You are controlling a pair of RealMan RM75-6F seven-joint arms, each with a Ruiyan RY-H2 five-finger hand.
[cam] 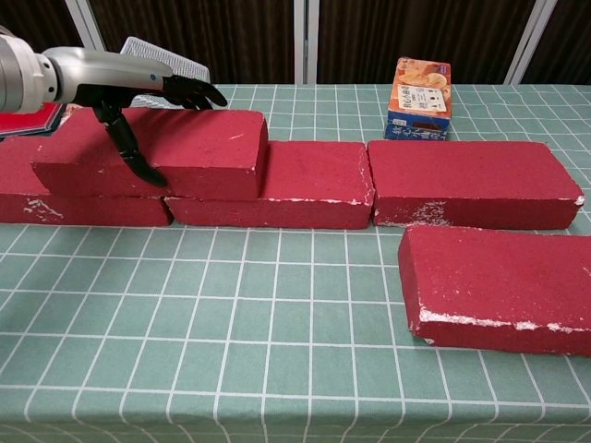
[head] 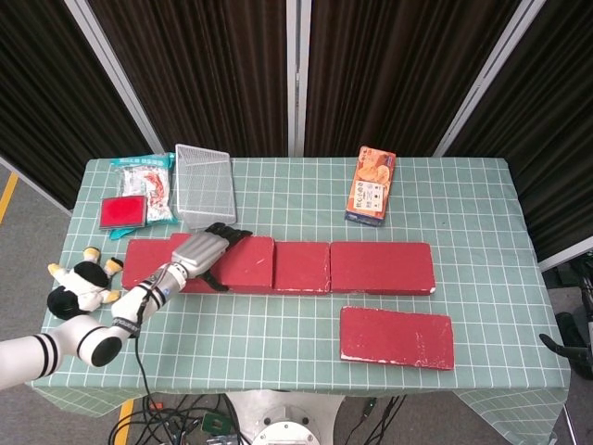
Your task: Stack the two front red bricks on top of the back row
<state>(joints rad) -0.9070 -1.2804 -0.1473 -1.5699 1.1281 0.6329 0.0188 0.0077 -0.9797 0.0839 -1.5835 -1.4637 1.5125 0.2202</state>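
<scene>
The left hand (cam: 138, 97) holds one red brick (cam: 157, 152) from above, with a thumb down its front side, so it sits flat across two back row bricks (cam: 277, 189). The other front brick (cam: 503, 286) waits on the worktop (cam: 277, 351). The right hand is off to the right of the table.

A tabletop (head: 463, 199) under a green cloth with a white grid stands before dark pleated curtains (head: 222, 65) divided by pale slanting posts (head: 116, 79), on a grey floor (head: 28, 227) with a yellow stripe (head: 7, 195) at left and cables (head: 185, 417) beneath the front edge.
</scene>
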